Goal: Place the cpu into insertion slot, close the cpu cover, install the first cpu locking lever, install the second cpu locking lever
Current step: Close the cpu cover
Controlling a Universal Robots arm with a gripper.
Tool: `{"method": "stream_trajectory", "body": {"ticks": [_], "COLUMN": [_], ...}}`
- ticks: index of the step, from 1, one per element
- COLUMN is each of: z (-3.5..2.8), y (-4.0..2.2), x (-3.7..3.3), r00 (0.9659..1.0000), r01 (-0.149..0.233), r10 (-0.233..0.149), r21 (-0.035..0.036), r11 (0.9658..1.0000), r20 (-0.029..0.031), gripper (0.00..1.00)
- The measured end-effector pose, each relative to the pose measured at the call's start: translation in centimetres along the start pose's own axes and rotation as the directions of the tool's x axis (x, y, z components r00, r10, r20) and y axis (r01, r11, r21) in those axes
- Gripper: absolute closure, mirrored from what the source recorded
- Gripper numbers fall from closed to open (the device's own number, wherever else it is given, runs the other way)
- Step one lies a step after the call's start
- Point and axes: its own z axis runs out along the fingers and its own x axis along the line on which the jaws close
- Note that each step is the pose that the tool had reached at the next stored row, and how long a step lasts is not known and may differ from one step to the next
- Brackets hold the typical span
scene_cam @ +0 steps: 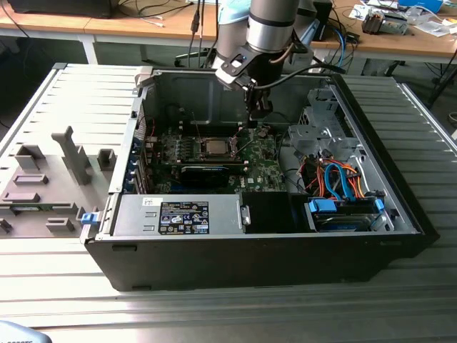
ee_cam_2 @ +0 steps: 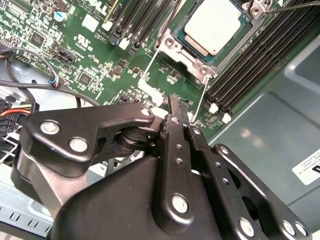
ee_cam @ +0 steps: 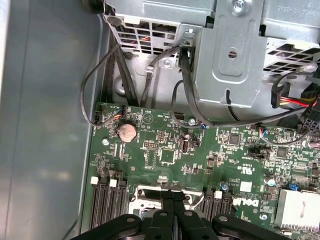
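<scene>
Gripper (ee_cam_2: pixel 176 102) is right up against the lens in the second wrist view. Its two black fingers are pinched tight together with nothing between them that I can see, tips hanging just over the board (ee_cam_2: pixel 100 50). In the exterior view it sits mid-frame, a bit above the cpu (scene_cam: pixel 213 148) and toward the exterior view's right, down inside the open case (scene_cam: pixel 250 257). The cpu is seated in its socket, silver top up, and the cover (ee_cam_2: pixel 190 52) looks still raised off it. A thin wire lever (ee_cam_2: pixel 201 98) runs beside the socket near the fingertips. My guess is closed fingers make a narrow pusher for it. Can't tell if they touch.
</scene>
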Motion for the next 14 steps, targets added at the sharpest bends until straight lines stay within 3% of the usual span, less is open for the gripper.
{"method": "stream_trajectory", "body": {"ticks": [14], "z": [0.06], "y": [0.68], "x": [-0.09], "r00": [1.0000], "r01": [0.000], "r10": [0.000], "r21": [0.0000], "r11": [1.0000], "r20": [-0.0001], "gripper": [0.89]}}
